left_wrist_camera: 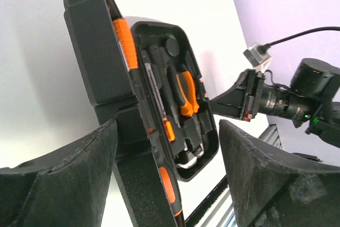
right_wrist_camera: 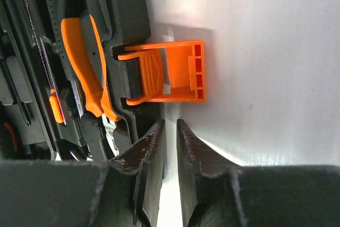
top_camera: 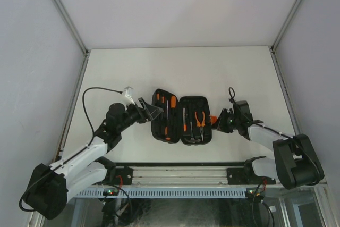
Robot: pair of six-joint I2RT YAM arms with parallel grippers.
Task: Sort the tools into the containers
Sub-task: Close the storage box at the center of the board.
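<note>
One tool case (left_wrist_camera: 87, 51) (open), left gripper (top_camera: 153, 110) agape, right gripper (right_wrist_camera: 170, 127) nearly closed

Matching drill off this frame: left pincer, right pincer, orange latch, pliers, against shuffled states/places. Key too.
Things
1. left pincer
2. right pincer
3. orange latch
4. pliers

States or places
A. seated in the right half of the tool case
B. nearly closed, nothing between its fingers
C. wide open at the case's left half
D. flipped open, sticking out from the case's right edge

Pairs: 1-C, 2-B, 3-D, 4-A
</note>
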